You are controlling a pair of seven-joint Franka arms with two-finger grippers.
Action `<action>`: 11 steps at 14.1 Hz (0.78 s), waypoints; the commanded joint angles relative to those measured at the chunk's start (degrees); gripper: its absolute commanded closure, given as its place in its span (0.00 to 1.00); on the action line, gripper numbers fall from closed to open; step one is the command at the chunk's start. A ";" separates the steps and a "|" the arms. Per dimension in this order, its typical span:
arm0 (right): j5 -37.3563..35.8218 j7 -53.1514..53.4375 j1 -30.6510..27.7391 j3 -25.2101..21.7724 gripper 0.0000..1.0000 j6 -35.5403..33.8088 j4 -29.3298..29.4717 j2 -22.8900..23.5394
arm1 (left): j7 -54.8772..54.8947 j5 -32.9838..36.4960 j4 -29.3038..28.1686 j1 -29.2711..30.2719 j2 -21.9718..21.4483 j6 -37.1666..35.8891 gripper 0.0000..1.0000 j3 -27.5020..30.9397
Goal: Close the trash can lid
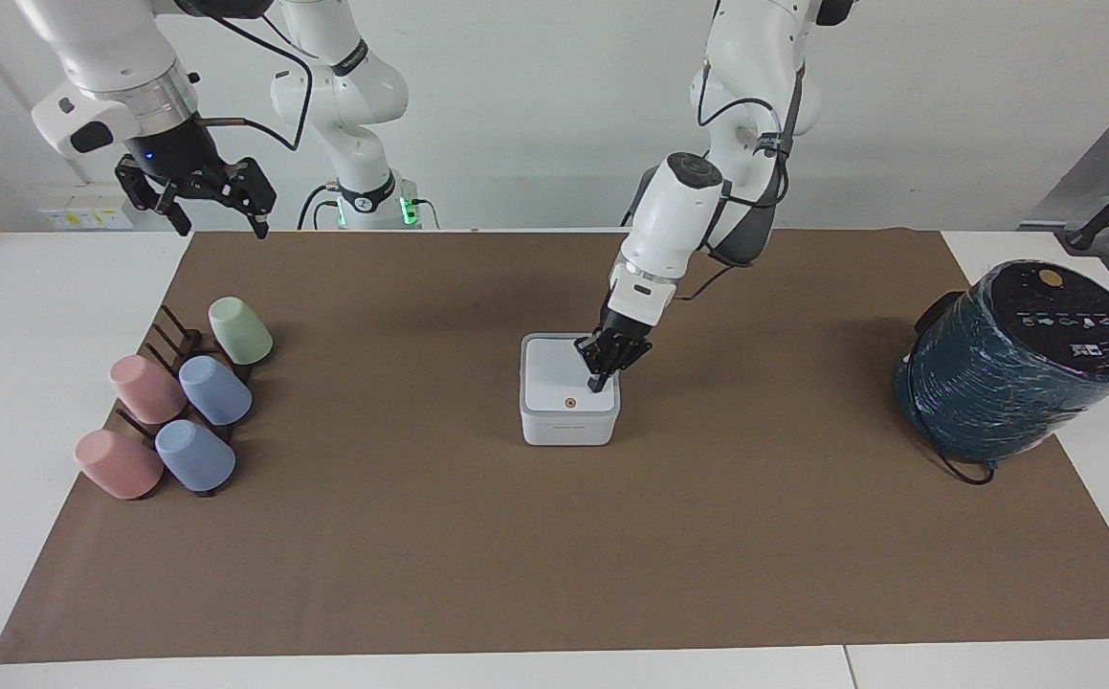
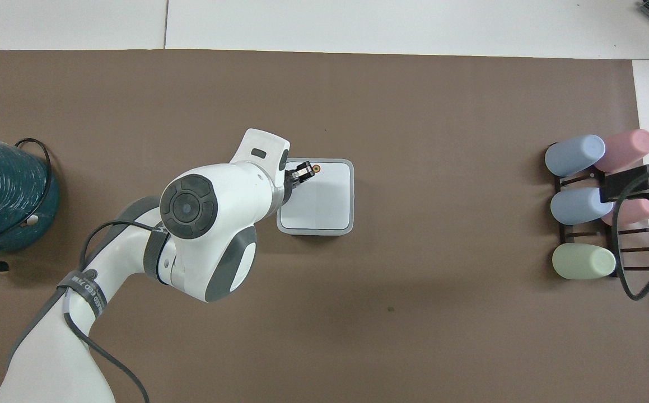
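Item 1, the trash can: I log it at the middle of the brown mat, standing upright, well apart from everything else.

Item 2, the lid: lying flat on the can, grey rim all round, orange dot at its 6 o'clock edge in the facing view.

Item 3, my left gripper: tip down on the lid, above and to the right of the dot in the facing view; in the overhead view it sits at the lid's 11 o'clock corner. Its fingers look pressed together, pinching nothing.

Item 4, my right gripper: waiting in the air over the cup rack at the right arm's end, fingers spread.

Item 5, cup rack: at 9 o'clock from the can in the facing view, carrying a green cup, two blue cups and two pink cups.

Item 6, dark teal cylinder: at 3 o'clock from the can, at the left arm's end, standing upright, on the mat's edge.
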 commanded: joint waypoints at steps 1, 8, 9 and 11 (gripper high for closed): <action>0.35 -1.64 -0.23 0.02 0.00 -0.97 0.69 0.10 | 1.18 -1.01 3.73 0.07 1.91 -4.03 1.00 0.05; 0.35 -1.64 -0.23 0.02 0.00 -0.97 0.69 0.10 | 1.80 -0.13 16.46 3.67 -0.55 -27.83 1.00 0.23; 0.35 -1.64 -0.23 0.02 0.00 -0.97 0.69 0.10 | 2.06 -0.04 17.96 4.63 -0.64 -30.64 1.00 0.23; 0.35 -1.64 -0.23 0.02 0.00 -0.97 0.69 0.10 | 7.56 -0.04 19.73 8.14 -2.29 -35.92 1.00 0.23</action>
